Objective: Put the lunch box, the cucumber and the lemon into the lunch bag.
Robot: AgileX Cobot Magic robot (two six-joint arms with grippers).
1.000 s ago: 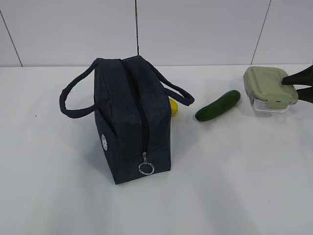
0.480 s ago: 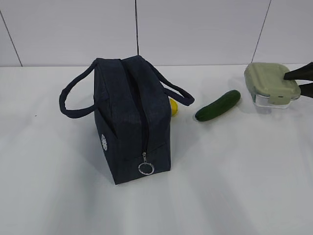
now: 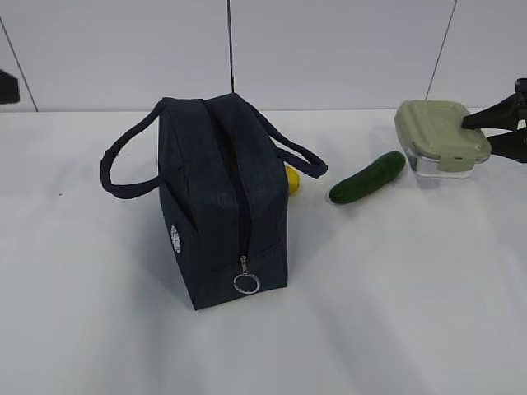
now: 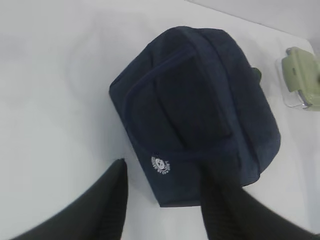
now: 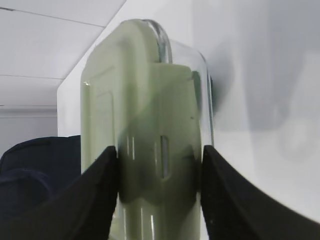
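The navy lunch bag (image 3: pixel 222 197) stands at centre left, its top zipper shut, ring pull (image 3: pixel 246 283) at the near end. The lemon (image 3: pixel 292 178) peeks out behind its right side. The cucumber (image 3: pixel 368 178) lies right of it. My right gripper (image 3: pixel 479 133) is shut on the lunch box (image 3: pixel 440 132) and holds it tilted, off the table; the right wrist view shows the fingers pressing the lid and glass (image 5: pixel 145 125). My left gripper (image 4: pixel 165 167) is open and empty above the bag's logo end (image 4: pixel 195 105).
White table with a tiled wall behind. A dark part of the left arm (image 3: pixel 6 86) shows at the far left edge. The bag's two loop handles (image 3: pixel 123 169) hang out to either side.
The right gripper has lifted the lunch box off the table and carried it up and left. A dark part of the left arm has come into view at the left edge.
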